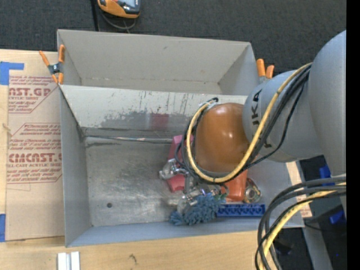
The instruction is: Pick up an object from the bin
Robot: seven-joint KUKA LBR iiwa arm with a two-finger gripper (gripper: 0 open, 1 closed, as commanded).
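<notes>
Grey metal is making up the bin, and most of its floor is lying bare on the left, while everything loose is crowding into the near right corner. Reaching in from the right, the pale arm is blocking that side of the bin from where I am standing. At its wrist, a rounded orange cover is hanging directly above the little heap, with yellow and black cables looping round it.

Under that cover the gripper is sitting low among the things; whether it is spread or pressed together I cannot tell, nor which piece it is on.

Along the near wall a blue studded strip is lying flat, its left end running under a blue fuzzy tuft. An orange-red piece is peeping out from below the cover, cut off on its left. A pink-red piece is lying just beside the gripper, half hidden. A silvery bit is touching its left edge, too small to make out.
</notes>
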